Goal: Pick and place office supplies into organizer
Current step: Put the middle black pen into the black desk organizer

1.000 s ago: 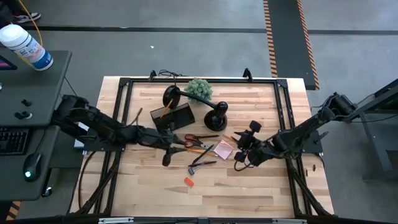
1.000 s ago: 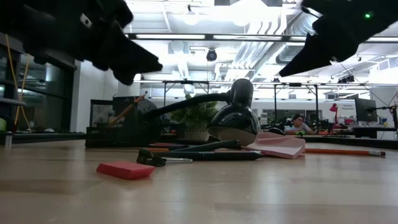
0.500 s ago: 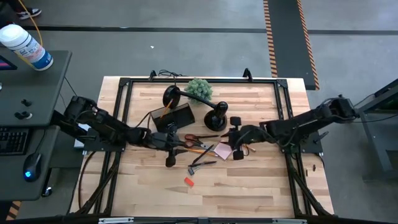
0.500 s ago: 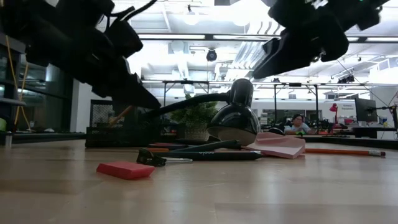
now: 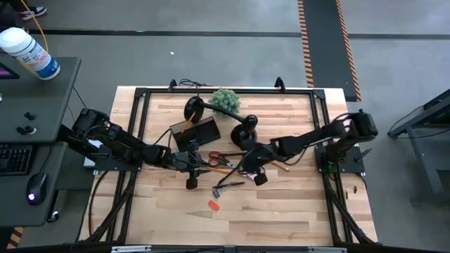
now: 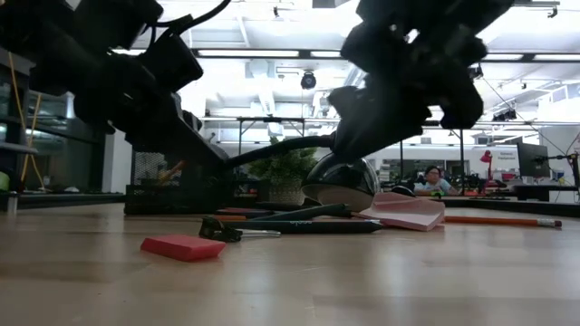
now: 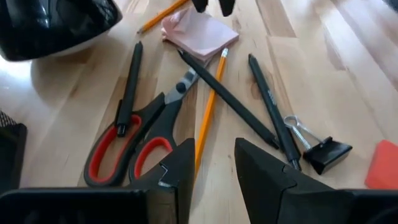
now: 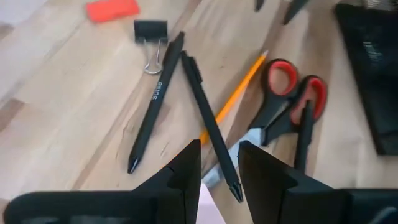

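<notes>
From above, the right gripper (image 5: pixel 247 169) has swung in from the counter's (image 5: pixel 281 211) right side and now hangs over the pink pad (image 5: pixel 252 167), while the left gripper (image 5: pixel 199 163) has barely moved beside the scissors (image 5: pixel 219 157); the organizer (image 5: pixel 197 132) sits just behind the pile. Looks like both arms are closing in for a pick, nothing's in the box yet from this pile. Low view: both dark arms loom over the supplies, red eraser (image 6: pixel 182 246) out front, pad (image 6: pixel 408 211) by the lamp (image 6: pixel 340 177). Left wrist: fingers (image 7: pixel 180 163) a little spread, empty, hovering above scissors (image 7: pixel 140 140) and pencil (image 7: pixel 208 115). Right wrist: fingers (image 8: pixel 186 167) slightly apart, holding nothing, over the pens (image 8: pixel 208 124), binder clip (image 8: pixel 151 31) farther off.
</notes>
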You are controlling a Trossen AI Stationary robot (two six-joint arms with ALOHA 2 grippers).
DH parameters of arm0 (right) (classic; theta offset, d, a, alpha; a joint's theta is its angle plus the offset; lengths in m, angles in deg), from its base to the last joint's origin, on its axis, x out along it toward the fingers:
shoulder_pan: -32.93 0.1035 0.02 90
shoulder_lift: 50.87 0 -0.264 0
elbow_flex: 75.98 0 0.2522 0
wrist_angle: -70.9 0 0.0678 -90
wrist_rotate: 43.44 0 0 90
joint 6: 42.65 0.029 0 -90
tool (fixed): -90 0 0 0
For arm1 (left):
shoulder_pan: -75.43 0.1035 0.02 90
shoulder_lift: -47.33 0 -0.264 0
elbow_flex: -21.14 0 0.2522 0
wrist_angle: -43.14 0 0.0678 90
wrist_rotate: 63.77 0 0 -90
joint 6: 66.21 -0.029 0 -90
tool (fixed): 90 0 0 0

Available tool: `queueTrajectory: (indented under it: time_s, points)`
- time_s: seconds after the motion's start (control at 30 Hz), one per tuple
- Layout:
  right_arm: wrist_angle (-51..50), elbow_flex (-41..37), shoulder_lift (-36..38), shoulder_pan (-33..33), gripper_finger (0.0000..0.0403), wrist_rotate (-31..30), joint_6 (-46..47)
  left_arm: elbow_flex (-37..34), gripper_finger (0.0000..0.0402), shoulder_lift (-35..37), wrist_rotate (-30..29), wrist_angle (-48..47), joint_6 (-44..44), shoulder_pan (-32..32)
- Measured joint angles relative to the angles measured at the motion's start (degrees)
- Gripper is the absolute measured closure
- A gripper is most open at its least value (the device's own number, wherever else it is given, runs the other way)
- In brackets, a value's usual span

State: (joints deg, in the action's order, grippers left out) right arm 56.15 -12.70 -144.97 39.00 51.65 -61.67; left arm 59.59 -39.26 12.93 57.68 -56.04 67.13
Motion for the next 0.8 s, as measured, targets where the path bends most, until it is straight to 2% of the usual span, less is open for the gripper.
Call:
queueTrajectory:
  time_s: [0.23, 0.37, 0.8]
  points:
    - [-13.89, 9.05, -6.04, -0.22, 0.0305, -1.36, -7.8, 0.0, 0.03, 0.02, -0.97, -1.35, 0.64, 0.0]
    - [-18.5, 13.13, -8.83, -1.0, 0.0305, -1.45, -9.89, 0.0, 0.03, 0.02, -1.01, -1.41, 0.64, -0.02]
    - [-19.87, 14.91, -12.43, -2.74, 0.0305, 0.01, -12.56, 0.0, 0.03, 0.02, -1.31, -1.85, 0.64, -0.01]
